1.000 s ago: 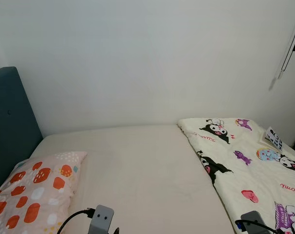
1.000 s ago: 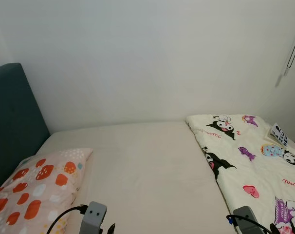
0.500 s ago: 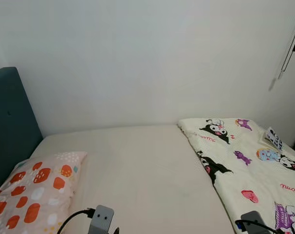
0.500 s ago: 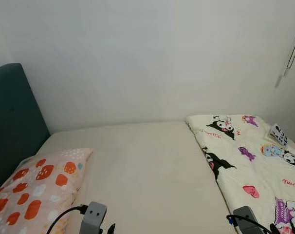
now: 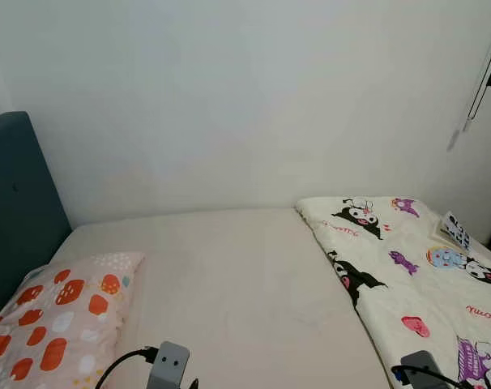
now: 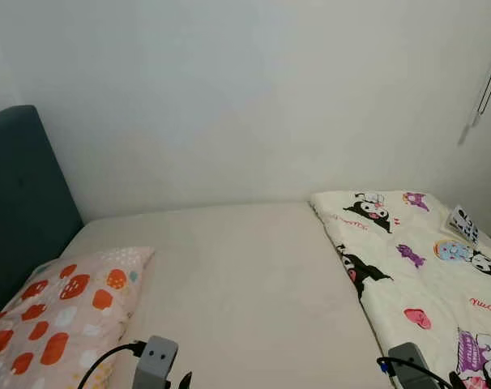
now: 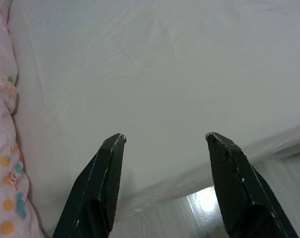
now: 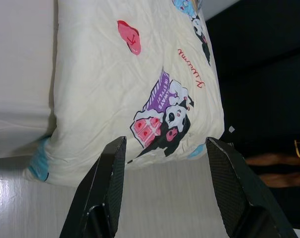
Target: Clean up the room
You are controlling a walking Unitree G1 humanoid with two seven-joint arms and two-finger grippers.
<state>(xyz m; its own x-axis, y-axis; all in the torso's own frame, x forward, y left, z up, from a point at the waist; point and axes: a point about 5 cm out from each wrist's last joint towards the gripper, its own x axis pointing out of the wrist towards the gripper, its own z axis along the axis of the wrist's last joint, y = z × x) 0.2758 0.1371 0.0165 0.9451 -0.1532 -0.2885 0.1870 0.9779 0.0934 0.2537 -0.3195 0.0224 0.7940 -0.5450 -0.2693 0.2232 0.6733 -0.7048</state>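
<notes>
Bed: bare sheet.
Pillow: 8 o'clock.
Quilt: 3 o'clock, red script unreadable.
Left gripper: released.
Right gripper: released.

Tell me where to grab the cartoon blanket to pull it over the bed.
Probably its near corner, hanging off the mattress edge just ahead of the open right gripper. Come in from the foot side; the blanket lies folded flat on the bed, its near edge hanging loose.

Bed sheet is plain cream. Pillow is pale pink with orange, white and teal blobs. Blanket is pale yellow with black, purple and pink cartoon characters. Headboard is dark teal.
</notes>
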